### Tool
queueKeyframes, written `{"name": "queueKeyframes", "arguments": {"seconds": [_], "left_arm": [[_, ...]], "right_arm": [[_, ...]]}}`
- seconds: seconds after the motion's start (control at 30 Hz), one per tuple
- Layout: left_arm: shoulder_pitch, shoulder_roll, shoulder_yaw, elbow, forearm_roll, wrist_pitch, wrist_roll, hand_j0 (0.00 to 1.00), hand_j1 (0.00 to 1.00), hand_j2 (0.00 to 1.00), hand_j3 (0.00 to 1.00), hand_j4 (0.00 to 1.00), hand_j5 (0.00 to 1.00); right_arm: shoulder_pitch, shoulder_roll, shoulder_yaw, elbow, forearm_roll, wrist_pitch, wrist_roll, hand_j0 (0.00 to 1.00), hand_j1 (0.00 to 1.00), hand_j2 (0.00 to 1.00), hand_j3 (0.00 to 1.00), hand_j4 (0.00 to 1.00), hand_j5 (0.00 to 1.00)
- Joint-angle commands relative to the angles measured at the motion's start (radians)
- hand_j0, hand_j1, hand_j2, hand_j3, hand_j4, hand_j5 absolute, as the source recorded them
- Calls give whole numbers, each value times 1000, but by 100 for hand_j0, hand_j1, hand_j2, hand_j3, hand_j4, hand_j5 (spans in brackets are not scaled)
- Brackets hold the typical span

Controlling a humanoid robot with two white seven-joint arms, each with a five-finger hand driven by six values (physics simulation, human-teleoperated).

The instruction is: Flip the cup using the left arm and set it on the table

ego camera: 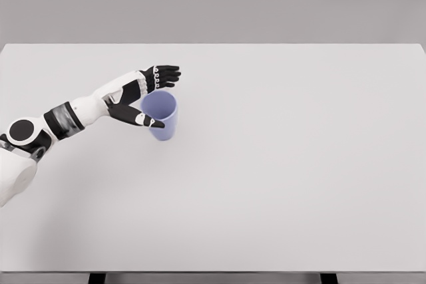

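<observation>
A: Where did the cup (162, 116) sit relative to the left hand (148, 95)?

B: Right at the hand, on its far-from-the-arm side; the cup stood in the left half of the counter (279, 164), nearer the far edge than the near one, well away from every corner; its mouth appeared to face up and toward the camera, so its long axis ran roughly upright, tilted a little, though I could not tell whether the base rested flat.

A: And the hand's hold?

B: The fingers (165, 74) reached over the far side of the rim and the thumb (148, 120) lay across the near wall; the hand was partly curled about the cup, seemingly gripping it, though actual contact at the fingers was hard to confirm; the right arm was not in view, so the left was the only one near.

A: Materials?

B: The cup looked like smooth, pale lavender plastic, tapering toward its base; the counter was a plain matte white slab; the hand was black-fingered with white shells; judging by this, the flip would turn on rotating the wrist about that grasp.
</observation>
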State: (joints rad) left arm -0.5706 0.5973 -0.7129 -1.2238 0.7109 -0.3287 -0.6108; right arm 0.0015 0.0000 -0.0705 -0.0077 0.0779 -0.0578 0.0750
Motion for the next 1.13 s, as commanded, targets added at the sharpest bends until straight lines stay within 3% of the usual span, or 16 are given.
{"name": "queueKeyframes", "arguments": {"seconds": [0.0, 0.27, 0.37, 0.43, 0.5, 0.57, 0.67, 1.1], "left_arm": [[0, 3, 1, -5, 5, -1, 0, 100, 100, 100, 100, 100, 100], [-3, 22, 9, -45, 9, -39, 0, 100, 100, 100, 100, 100, 100], [-17, 75, 9, -72, 9, -81, 0, 100, 100, 100, 100, 100, 100], [-57, 139, 7, -48, 2, -84, 0, 100, 100, 100, 100, 100, 100], [-106, 177, 7, 56, -111, -78, 0, 100, 100, 100, 100, 100, 100], [-138, 234, 7, 61, -249, -92, 0, 100, 100, 100, 100, 100, 100], [-158, 233, 6, 60, -465, -162, 0, 100, 100, 100, 100, 100, 100], [-160, 237, 3, 107, -482, -197, 0, 100, 100, 100, 100, 100, 100]], "right_arm": [[0, 0, 0, 0, 0, -1, 0, 100, 100, 100, 100, 100, 100], [0, 0, 0, 0, -1, 1, 0, 100, 100, 100, 100, 100, 100], [0, 0, 0, 0, 0, -1, 0, 100, 100, 100, 100, 100, 100], [0, 0, 0, 0, 0, 1, 0, 100, 100, 100, 100, 100, 100], [0, 0, 0, 0, 0, 1, 0, 100, 100, 100, 100, 100, 100], [2, 0, 0, 0, -1, 1, 0, 100, 100, 100, 100, 100, 100], [2, 0, 0, 0, -1, 1, 0, 100, 100, 100, 100, 100, 100], [2, 0, 0, 0, 0, 1, 0, 100, 100, 100, 100, 100, 100]]}}
